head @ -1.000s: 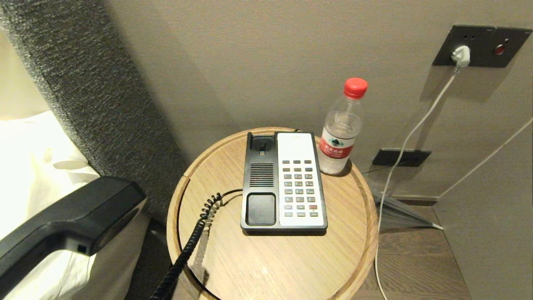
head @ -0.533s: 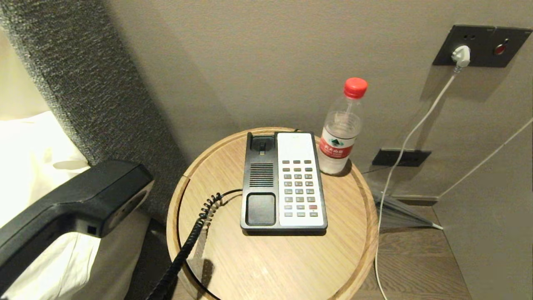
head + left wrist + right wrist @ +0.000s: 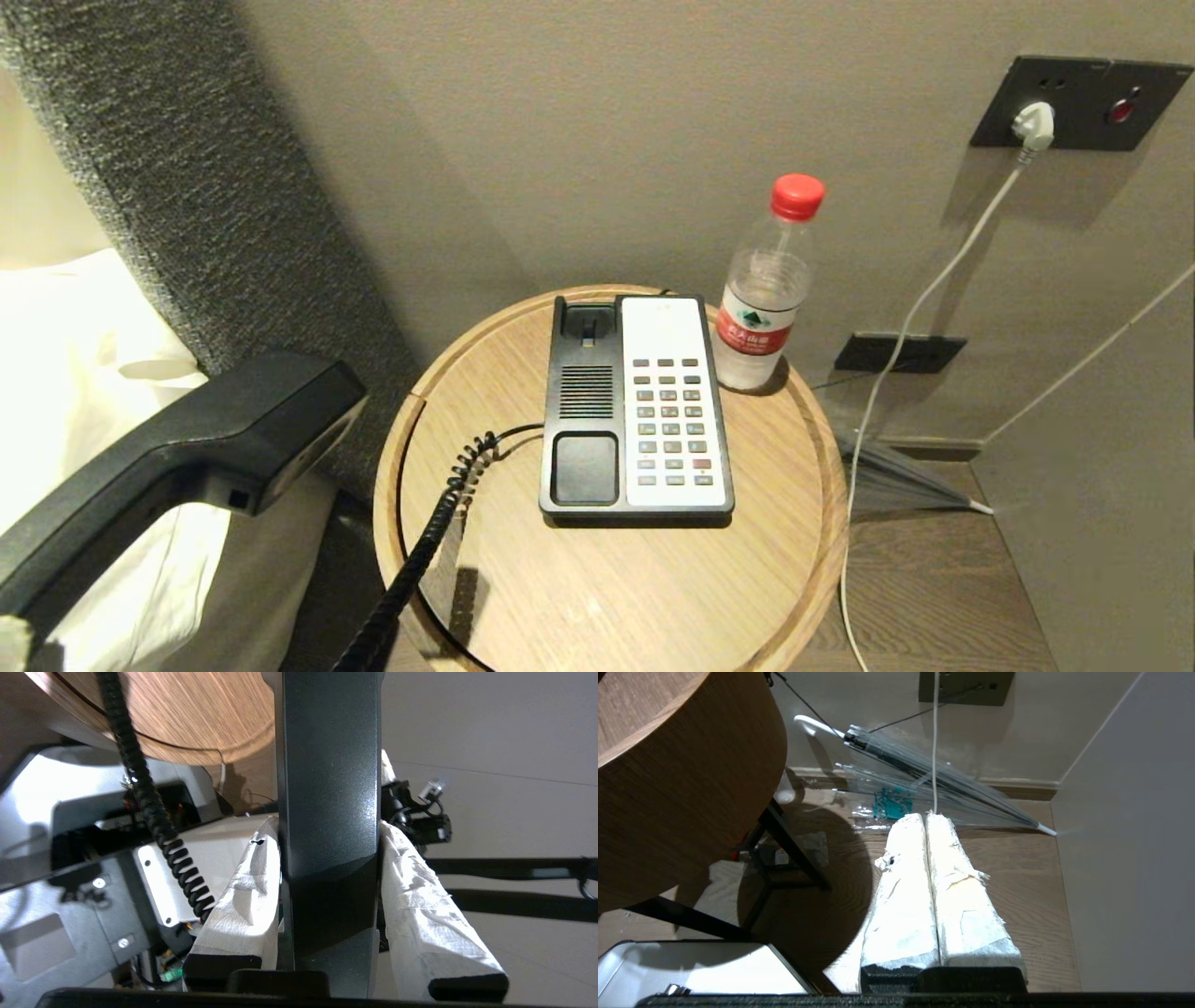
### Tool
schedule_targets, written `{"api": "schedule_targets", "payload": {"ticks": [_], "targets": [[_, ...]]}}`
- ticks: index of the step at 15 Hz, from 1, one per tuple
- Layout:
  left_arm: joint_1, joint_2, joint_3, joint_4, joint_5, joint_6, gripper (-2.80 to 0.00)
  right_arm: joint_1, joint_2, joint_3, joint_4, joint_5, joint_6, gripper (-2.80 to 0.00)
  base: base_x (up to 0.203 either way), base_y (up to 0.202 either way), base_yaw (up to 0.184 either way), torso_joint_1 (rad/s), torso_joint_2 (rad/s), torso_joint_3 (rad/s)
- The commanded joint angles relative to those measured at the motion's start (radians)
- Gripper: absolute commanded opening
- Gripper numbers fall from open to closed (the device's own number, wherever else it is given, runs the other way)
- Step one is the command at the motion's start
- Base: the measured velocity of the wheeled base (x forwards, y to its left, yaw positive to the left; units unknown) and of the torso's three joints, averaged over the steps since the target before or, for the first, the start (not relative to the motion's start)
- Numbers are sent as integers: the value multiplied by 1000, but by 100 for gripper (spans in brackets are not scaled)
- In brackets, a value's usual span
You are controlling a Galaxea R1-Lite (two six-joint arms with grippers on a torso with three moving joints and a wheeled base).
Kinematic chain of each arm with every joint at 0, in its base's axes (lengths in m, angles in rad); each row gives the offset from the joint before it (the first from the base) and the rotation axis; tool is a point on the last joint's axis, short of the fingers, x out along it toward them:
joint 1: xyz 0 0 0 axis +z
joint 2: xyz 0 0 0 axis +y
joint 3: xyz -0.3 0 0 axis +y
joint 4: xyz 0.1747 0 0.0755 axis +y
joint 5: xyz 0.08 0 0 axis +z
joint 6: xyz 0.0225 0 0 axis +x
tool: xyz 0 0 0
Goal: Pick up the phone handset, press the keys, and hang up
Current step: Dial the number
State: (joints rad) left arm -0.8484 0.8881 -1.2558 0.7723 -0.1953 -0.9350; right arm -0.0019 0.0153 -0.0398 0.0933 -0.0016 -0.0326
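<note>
Both wrapped fingers (image 3: 243,896) of the left end effector (image 3: 327,826) clamp the phone handset (image 3: 177,457), lifted left of the table (image 3: 597,579).

A round wooden surface (image 3: 607,597) fills the lower middle of the frame. A clear bottle (image 3: 766,299) with a red cap stands near its far right edge. A white plug (image 3: 1033,123) sits in a dark wall socket at upper right. A see-through umbrella (image 3: 934,784) lies on the floor.

Phone handset (image 3: 177,448) nearer the table (image 3: 607,597).
</note>
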Motion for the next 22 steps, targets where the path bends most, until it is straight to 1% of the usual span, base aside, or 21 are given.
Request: {"api": "schedule_targets", "payload": {"ticks": [1,4,5,6,8,9,10,12,13,14,15,16,17,19,20,22], "targets": [[15,11,-5,4,-3,-1,-280,0,2,1,-4,0,-1,-280,0,0,0,0,0,0],[18,11,-6,4,-4,1,-280,-1,0,-23,6,3,15,-280,0,0,0,0,0,0],[18,10,-10,4,-4,2,-280,-1,0,-83,29,20,37,-280,0,0,0,0,0,0],[18,11,-13,4,-4,2,-280,0,0,-168,83,52,55,-280,0,0,0,0,0,0],[18,18,-11,2,-4,7,-280,0,1,-409,297,122,90,-280,0,0,0,0,0,0],[18,22,-11,-7,-4,7,-280,0,5,-542,422,165,122,-280,0,0,0,0,0,0],[18,25,-8,-11,-6,5,-280,0,26,-651,509,203,156,-280,0,0,0,0,0,0],[18,29,-14,-13,-6,7,-280,-2,171,-813,598,273,245,-280,0,0,0,0,0,0],[18,35,-16,-14,-6,8,-280,-5,281,-881,624,337,287,-280,0,0,0,0,0,0],[18,37,-14,-17,-6,8,-280,-10,384,-938,645,433,320,-280,0,0,0,0,0,0],[18,41,-13,-19,-4,8,-280,-16,480,-977,662,534,348,-280,0,0,0,0,0,0],[18,44,-13,-20,-4,9,-280,-20,555,-1002,673,615,369,-280,0,0,0,0,0,0],[20,55,-12,-36,-5,13,-280,-21,639,-1017,678,664,384,-280,0,0,0,0,0,0],[20,69,-10,-53,-6,21,-280,-9,793,-1035,665,720,408,-280,0,0,0,0,0,0],[20,78,-11,-54,-6,22,-280,26,860,-1040,645,734,425,-280,0,0,0,0,0,0],[20,90,-13,-56,-5,22,-280,170,938,-1044,611,736,448,-280,0,0,0,0,0,0]]}}
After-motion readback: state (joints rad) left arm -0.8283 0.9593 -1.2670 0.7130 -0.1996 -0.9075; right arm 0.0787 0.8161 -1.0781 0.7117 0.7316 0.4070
